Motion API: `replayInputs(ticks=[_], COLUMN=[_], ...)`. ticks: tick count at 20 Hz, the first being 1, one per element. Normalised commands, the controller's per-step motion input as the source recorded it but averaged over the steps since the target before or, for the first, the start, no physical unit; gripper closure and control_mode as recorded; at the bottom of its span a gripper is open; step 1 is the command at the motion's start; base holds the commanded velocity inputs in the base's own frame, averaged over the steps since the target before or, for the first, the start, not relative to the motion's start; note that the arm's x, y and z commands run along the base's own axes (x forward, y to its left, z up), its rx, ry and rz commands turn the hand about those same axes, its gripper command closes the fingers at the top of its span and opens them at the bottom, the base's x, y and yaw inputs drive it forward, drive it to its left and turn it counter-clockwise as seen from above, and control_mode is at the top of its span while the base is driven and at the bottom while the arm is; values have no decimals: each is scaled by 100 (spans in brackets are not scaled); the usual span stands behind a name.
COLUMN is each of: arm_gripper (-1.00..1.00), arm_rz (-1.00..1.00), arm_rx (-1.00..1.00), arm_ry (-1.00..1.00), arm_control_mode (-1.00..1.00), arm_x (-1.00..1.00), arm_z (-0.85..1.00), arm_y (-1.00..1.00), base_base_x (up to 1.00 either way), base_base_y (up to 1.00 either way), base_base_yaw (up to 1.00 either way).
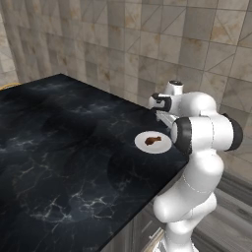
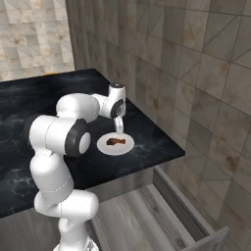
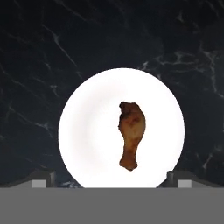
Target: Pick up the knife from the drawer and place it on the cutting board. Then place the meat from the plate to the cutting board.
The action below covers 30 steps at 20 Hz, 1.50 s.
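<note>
I have the gripper (image 3: 109, 177) hanging above the plate (image 3: 87, 131), looking straight down on it, with its two dark fingertips (image 3: 42, 178) spread as wide as they go, one at each side of the plate's near rim and nothing between them. The meat (image 3: 130, 134) lies near the middle of the plate, a reddish-brown drumstick with its thick end pointing away from the fingers and its thin end toward them; the fingers are not touching it. From the left base view the plate (image 1: 160, 146) sits on the black marble counter (image 1: 64, 162) close to its right-hand edge, the meat (image 1: 152, 141) a small dark shape on it, and my arm's elbow hides part of the rim. From the right base view I see the gripper (image 2: 118, 128) pointing down just over the far edge of the plate (image 2: 105, 146), with the meat (image 2: 116, 142) a little in front of it. Below the counter's edge, in that same view, the drawer (image 2: 162, 215) stands pulled out, its grey wood-grain floor showing bare. I cannot make out the knife or the cutting board from here.
</note>
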Motion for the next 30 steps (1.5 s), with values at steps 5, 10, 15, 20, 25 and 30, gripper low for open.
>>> replayInputs(ticks=[5,10,15,20,25,30], arm_gripper=[-100,-100,-100,-100,-100,-100], arm_rz=[0,0,5,10,6,0], arm_rx=[-2,0,0,1,0,0], arm_ry=[-6,0,0,0,0,2], arm_control_mode=[-100,-100,-100,-100,-100,-100], arm_x=[3,8,19,14,18,30], arm_z=[-42,-30,-16,-24,-24,-9], arm_y=[13,0,0,1,4,16], base_base_x=[0,0,0,0,0,0], base_base_y=[0,0,0,0,0,0], base_base_yaw=[0,0,0,0,0,0])
